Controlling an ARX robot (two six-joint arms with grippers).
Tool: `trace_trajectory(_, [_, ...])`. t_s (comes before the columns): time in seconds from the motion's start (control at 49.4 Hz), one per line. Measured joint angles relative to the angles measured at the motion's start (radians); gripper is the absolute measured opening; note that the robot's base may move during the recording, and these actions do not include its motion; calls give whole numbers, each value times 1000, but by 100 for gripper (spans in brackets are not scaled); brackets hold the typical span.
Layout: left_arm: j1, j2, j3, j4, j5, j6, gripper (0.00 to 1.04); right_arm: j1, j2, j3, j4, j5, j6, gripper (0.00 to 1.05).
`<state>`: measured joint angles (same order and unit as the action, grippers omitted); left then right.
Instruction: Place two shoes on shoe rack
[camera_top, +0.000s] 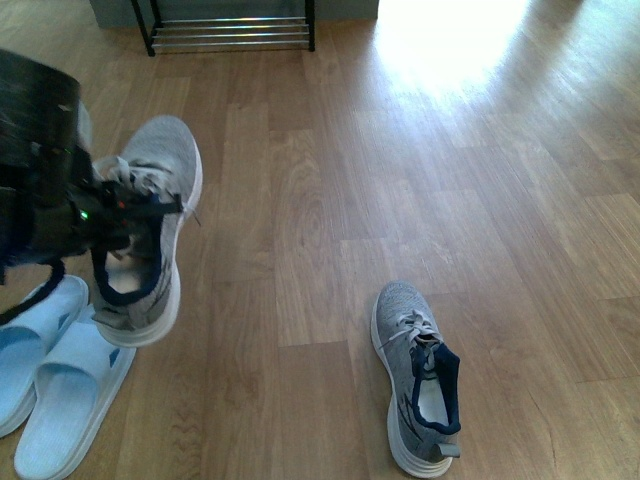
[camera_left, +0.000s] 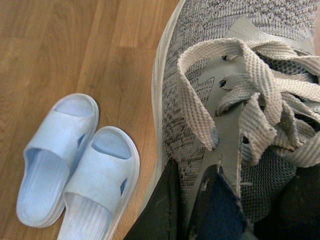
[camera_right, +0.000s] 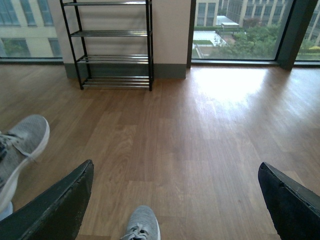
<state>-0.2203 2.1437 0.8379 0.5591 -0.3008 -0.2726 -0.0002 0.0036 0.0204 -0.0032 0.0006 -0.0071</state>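
**A:** What is at the far left of the front view?

**B:** A pair of pale blue slide sandals (camera_top: 50, 375) lies side by side in the lower left corner on the wooden floor (camera_top: 330, 200). Just above them is the left gripper (camera_top: 120, 212). Its dark fingers (camera_left: 159, 212) are pinched on the first sneaker (camera_top: 165, 160) at the tongue and navy collar, below the grey laces (camera_left: 250, 80).

**A:** Is that sneaker on the floor?

**B:** It looks lifted. The toe points up the frame and the heel overlaps the sandals.

**A:** And the shoe rack?

**B:** The shoe rack (camera_top: 232, 32) is at the top edge, left of centre, showing only its lowest chrome bars there. The right wrist view shows its black frame and several tiers against a wall. It is well apart from both sneakers.

**A:** What is further right?

**B:** The second sneaker (camera_top: 415, 375) sits lower right of centre, flat on its sole with the toe up the frame. The right gripper (camera_right: 175, 200) has its fingers spread wide and grips nothing. That sneaker's toe shows between them at the bottom edge.

**A:** Can any brand be read?

**B:** The dark marks on the second sneaker's side are too small to read.
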Motion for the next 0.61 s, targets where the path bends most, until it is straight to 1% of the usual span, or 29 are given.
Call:
trace_trajectory(0.061, [0, -135, -79, 17, -21, 8, 2, 0, 0, 0, 0, 0, 0, 95])
trace_trajectory(0.182, [-9, -306, -168, 33, -58, 23, 2, 0, 0, 0, 0, 0, 0, 95])
trace_trajectory(0.284, [-39, -477, -263, 42, -95, 46, 2, 0, 0, 0, 0, 0, 0, 95])
trace_trajectory(0.426, [-69, -633, -351, 28, -146, 60, 2, 0, 0, 0, 0, 0, 0, 95])
trace_trajectory(0.547, [-91, -813, -435, -39, -224, 87, 2, 0, 0, 0, 0, 0, 0, 95])
trace_trajectory(0.608, [-105, -906, -472, -91, -285, 115, 2, 0, 0, 0, 0, 0, 0, 95])
